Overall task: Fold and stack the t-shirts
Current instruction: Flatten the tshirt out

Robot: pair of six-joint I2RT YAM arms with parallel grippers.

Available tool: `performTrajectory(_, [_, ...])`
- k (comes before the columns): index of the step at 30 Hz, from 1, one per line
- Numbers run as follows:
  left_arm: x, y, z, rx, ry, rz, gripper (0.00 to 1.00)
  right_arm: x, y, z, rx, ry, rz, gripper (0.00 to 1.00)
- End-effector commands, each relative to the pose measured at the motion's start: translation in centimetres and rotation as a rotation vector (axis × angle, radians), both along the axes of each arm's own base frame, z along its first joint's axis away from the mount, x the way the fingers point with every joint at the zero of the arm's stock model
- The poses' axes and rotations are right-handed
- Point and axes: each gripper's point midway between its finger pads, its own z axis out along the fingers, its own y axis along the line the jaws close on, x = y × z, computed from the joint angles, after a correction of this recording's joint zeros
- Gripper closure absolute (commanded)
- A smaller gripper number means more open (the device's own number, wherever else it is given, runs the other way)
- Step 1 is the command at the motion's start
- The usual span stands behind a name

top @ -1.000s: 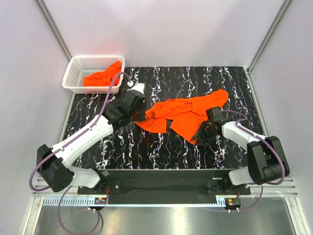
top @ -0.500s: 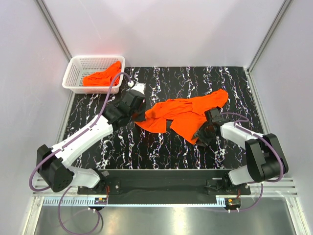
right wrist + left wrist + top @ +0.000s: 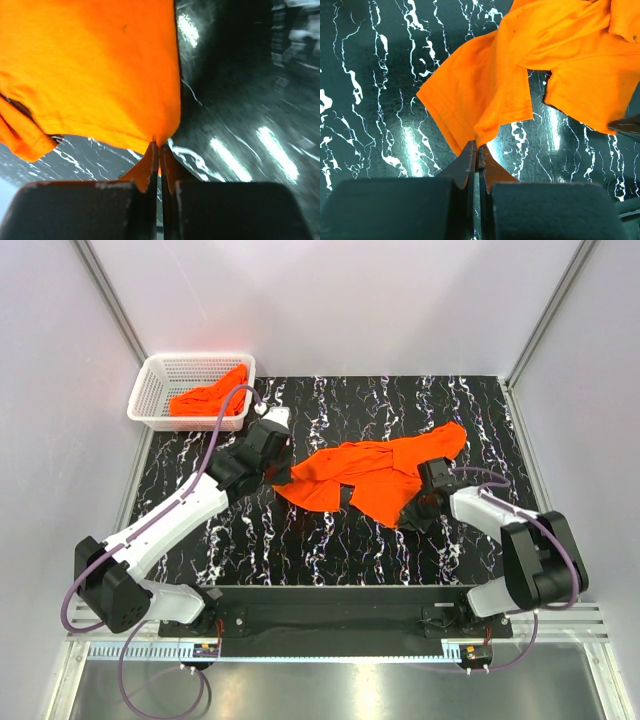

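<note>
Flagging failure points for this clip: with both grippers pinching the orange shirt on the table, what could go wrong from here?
1. The left gripper and right gripper each pinch only a sliver of cloth edge at their fingertips, so a pull could slip the t-shirt free.
2. The cloth lies bunched with layers overlapping, so spreading it may leave it twisted rather than flat.

a robotics lab cell is indicated: a black marbled table [image 3: 330,550] is enclosed by plain white panels [image 3: 330,300] and aluminium framing [image 3: 110,295].
</note>
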Motion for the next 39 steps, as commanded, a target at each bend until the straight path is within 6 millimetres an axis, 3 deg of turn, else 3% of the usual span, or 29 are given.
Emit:
performTrajectory(1, [0.2, 0.0, 1.7, -0.035, -0.047, -0.012, 1.0, 1.8, -2.3, 5.1, -0.116, -0.125, -0.004, 1.0])
performTrajectory(4, [-0.6, 0.0, 0.5, -0.043, -0.012, -0.017, 1.0, 0.1, -4.9, 8.2, -0.202, -0.156, -0.004, 1.0])
performTrajectory(5, [-1.2, -0.2, 0.3, -0.06, 0.004, -0.035, 1.0, 0.0, -5.8, 10.2, -0.21, -0.205, -0.026, 1.0])
performTrajectory(7, [-2.4, -0.1, -1.3, -0.073, 0.054, -0.042, 1.0, -1.9, -7.5, 11.3, -0.255, -0.183, -0.035, 1.0])
performTrajectory(8, [-3.1, -0.2, -1.5, -0.094, 0.069, -0.05, 1.0, -2.2, -8.4, 13.1, -0.26, -0.231, -0.062, 1.0])
performTrajectory(9, [-4.0, 0.1, -3.0, -0.097, 0.108, -0.039, 1.0, -3.4, -9.4, 13.5, -0.292, -0.211, -0.073, 1.0])
performTrajectory(11, [-5.2, 0.4, -4.0, -0.114, 0.139, -0.036, 1.0, -4.7, -10.9, 15.4, -0.315, -0.245, -0.113, 1.0])
performTrajectory(14, [-7.6, 1.1, -5.7, -0.144, 0.181, -0.02, 1.0, -5.9, -12.5, 17.4, -0.358, -0.283, -0.127, 1.0])
performTrajectory(15, [-8.6, 1.6, -7.0, -0.139, 0.207, -0.015, 1.0, -6.2, -12.6, 17.6, -0.365, -0.289, -0.122, 1.0])
performTrajectory(18, [-10.7, 2.5, -7.8, -0.207, 0.228, 0.021, 1.0, -7.3, -13.0, 18.0, -0.382, -0.277, -0.119, 1.0])
performTrajectory(21, [-12.6, 3.2, -9.7, -0.238, 0.287, 0.05, 0.85, -8.4, -13.8, 19.1, -0.424, -0.283, -0.12, 1.0])
performTrajectory(22, [-13.0, 3.3, -9.5, -0.261, 0.279, 0.053, 0.71, -8.6, -14.1, 19.7, -0.436, -0.292, -0.121, 1.0])
performTrajectory(24, [-14.2, 3.5, -10.6, -0.288, 0.32, 0.066, 0.58, -9.0, -14.0, 19.9, -0.438, -0.3, -0.102, 1.0])
performTrajectory(25, [-14.5, 3.6, -10.7, -0.3, 0.322, 0.069, 0.46, -9.2, -13.9, 19.7, -0.431, -0.294, -0.098, 1.0])
performTrajectory(28, [-14.9, 3.9, -10.0, -0.332, 0.297, 0.071, 0.38, -9.6, -12.7, 18.2, -0.372, -0.269, -0.064, 1.0])
performTrajectory(34, [-12.9, 3.7, -8.9, -0.286, 0.259, 0.091, 0.43, -9.3, -11.0, 16.2, -0.291, -0.237, -0.013, 1.0])
performTrajectory(38, [-9.7, 1.3, -9.5, -0.214, 0.29, 0.071, 0.52, -8.7, -10.5, 15.5, -0.268, -0.236, 0.012, 1.0])
performTrajectory(39, [-9.2, 1.2, -11.3, -0.15, 0.338, 0.071, 0.54, -8.6, -10.4, 15.3, -0.267, -0.233, 0.018, 1.0])
